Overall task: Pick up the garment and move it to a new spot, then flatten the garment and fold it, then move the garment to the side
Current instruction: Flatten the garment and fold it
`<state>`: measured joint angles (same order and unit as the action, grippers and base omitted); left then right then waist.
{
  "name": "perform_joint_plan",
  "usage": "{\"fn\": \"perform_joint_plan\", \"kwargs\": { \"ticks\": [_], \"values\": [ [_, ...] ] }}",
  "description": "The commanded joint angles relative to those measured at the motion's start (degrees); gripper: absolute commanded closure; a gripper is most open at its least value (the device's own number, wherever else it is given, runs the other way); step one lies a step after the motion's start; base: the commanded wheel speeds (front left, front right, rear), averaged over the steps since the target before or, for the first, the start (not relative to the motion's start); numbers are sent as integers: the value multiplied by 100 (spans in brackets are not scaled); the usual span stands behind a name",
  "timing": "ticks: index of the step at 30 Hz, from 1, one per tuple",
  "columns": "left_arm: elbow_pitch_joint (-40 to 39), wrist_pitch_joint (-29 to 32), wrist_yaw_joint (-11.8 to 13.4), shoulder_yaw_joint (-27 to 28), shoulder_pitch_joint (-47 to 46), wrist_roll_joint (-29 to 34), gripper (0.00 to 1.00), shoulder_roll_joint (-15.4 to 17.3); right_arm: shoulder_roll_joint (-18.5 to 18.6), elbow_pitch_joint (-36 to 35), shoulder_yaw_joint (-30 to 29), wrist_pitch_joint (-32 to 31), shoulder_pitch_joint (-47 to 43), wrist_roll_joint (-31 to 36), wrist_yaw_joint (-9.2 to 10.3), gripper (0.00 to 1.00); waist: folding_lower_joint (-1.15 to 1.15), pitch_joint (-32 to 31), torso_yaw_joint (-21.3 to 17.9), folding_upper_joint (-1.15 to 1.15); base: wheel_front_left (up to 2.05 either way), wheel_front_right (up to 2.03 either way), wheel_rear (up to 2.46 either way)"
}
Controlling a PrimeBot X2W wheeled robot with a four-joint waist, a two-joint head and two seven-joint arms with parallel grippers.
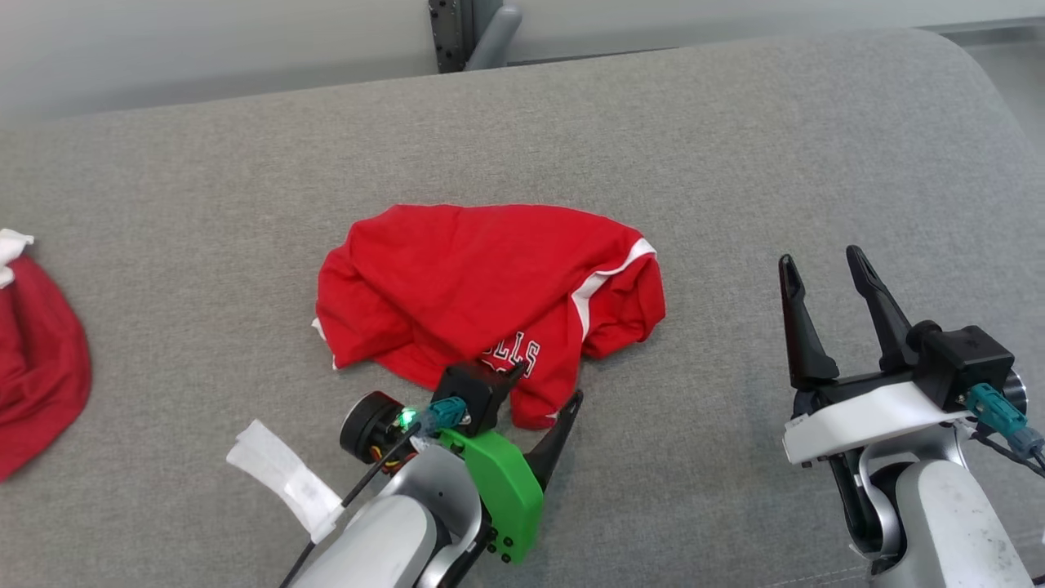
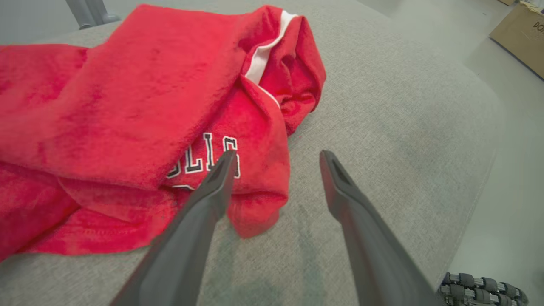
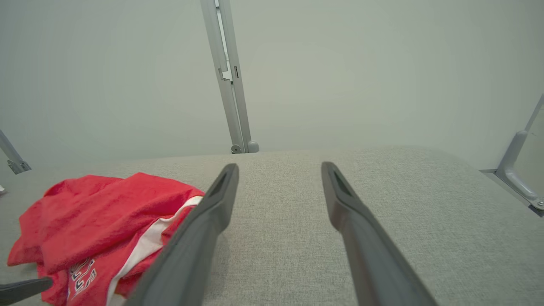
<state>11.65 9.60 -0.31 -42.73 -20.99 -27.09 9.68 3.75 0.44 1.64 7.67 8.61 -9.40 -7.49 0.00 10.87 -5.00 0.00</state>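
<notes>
Red garment [image 1: 482, 286] at left gripper [image 1: 549, 382]

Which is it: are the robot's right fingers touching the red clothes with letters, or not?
Apart. The head view shows bare grey cushion between the right gripper and the red garment.

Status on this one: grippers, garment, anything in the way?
Left gripper open, fingers at near corner of crumpled red garment. Right gripper open, off to the side. Nothing in the way.
</notes>
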Motion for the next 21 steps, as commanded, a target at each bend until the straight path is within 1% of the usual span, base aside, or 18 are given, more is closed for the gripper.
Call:
{"fn": "perform_joint_plan", "kwargs": {
  "ticks": [1,5,6,7,8,13,17,18,19,21],
  "values": [
    [108,18,-30,-5,-123,58,0,-17,-9,29,-15,61,62,-18,0,0,0,282,-298,0,0,0,0],
    [537,-10,-130,-63,-327,74,0,-93,-24,108,-39,138,140,-45,0,0,0,405,-461,0,0,0,0],
    [614,-35,-141,-71,-372,95,50,-95,-24,131,-48,165,141,-50,0,0,0,422,-488,0,0,0,0],
    [669,-94,-132,-54,-413,97,94,-95,-27,154,-60,183,144,-57,0,0,0,430,-506,0,0,0,0],
    [725,-111,-140,-53,-443,102,100,-81,-32,176,-68,202,155,-58,0,0,0,437,-520,0,0,0,0],
    [672,-154,-224,-112,-566,164,100,-8,-46,251,-139,269,182,-62,0,0,0,441,-500,0,0,0,0],
    [177,-11,-373,-270,-630,202,100,129,-56,295,-203,300,165,-65,0,0,0,380,-380,0,0,0,0],
    [1,34,-398,-298,-650,221,100,189,-58,304,-209,305,167,-67,0,0,0,359,-344,0,0,0,0],
    [1,34,-398,-298,-650,221,100,189,-58,304,-209,305,167,-67,0,0,0,359,-344,0,0,0,0],
    [-394,147,-440,-346,-664,217,100,313,-59,309,-230,295,155,-47,0,0,0,314,-270,0,0,0,0]
  ]
}}
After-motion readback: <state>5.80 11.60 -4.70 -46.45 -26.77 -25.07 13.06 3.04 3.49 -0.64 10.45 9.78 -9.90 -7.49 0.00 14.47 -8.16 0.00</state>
